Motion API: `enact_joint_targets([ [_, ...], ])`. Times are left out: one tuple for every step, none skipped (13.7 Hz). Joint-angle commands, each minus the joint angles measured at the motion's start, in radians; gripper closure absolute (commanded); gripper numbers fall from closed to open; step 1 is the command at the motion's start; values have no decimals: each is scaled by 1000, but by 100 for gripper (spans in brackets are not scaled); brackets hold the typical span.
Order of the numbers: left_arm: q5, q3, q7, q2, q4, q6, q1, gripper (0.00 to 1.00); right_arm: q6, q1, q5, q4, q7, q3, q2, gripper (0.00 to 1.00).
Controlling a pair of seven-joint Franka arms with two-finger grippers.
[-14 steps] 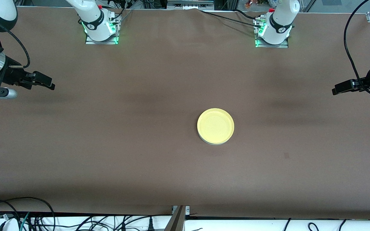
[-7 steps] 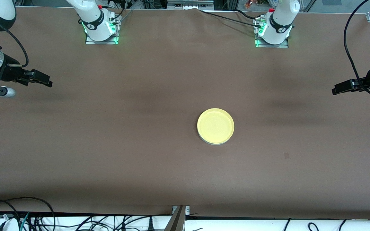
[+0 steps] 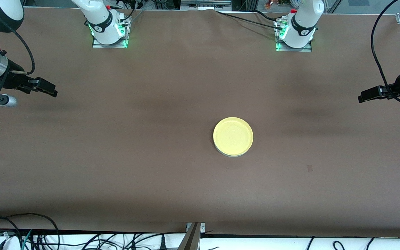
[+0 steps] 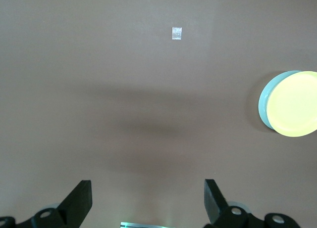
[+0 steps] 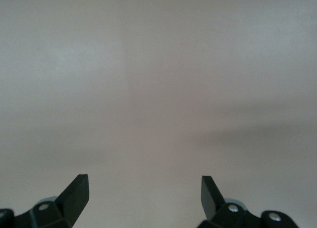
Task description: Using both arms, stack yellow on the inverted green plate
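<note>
Already the yellow plate (image 3: 233,136) sits atop the green plate (image 4: 264,100); left gripper (image 3: 362,97) at three o'clock, right gripper (image 3: 52,91) at nine, both spread, empty; nothing apparently remains.

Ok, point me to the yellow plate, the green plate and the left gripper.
yellow plate (image 3: 233,135): front view, centre of its face.
green plate (image 4: 264,101): left wrist view, rim showing under the yellow plate.
left gripper (image 4: 147,204): left wrist view, midway between its open fingertips.
</note>
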Motion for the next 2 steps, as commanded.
enact_joint_targets([
  [-34,2,15,-1,1,5,-1,0,9,5,-18,9,19,3,-3,0],
  [-34,2,12,-1,1,3,-1,0,11,5,-18,9,19,3,-3,0],
])
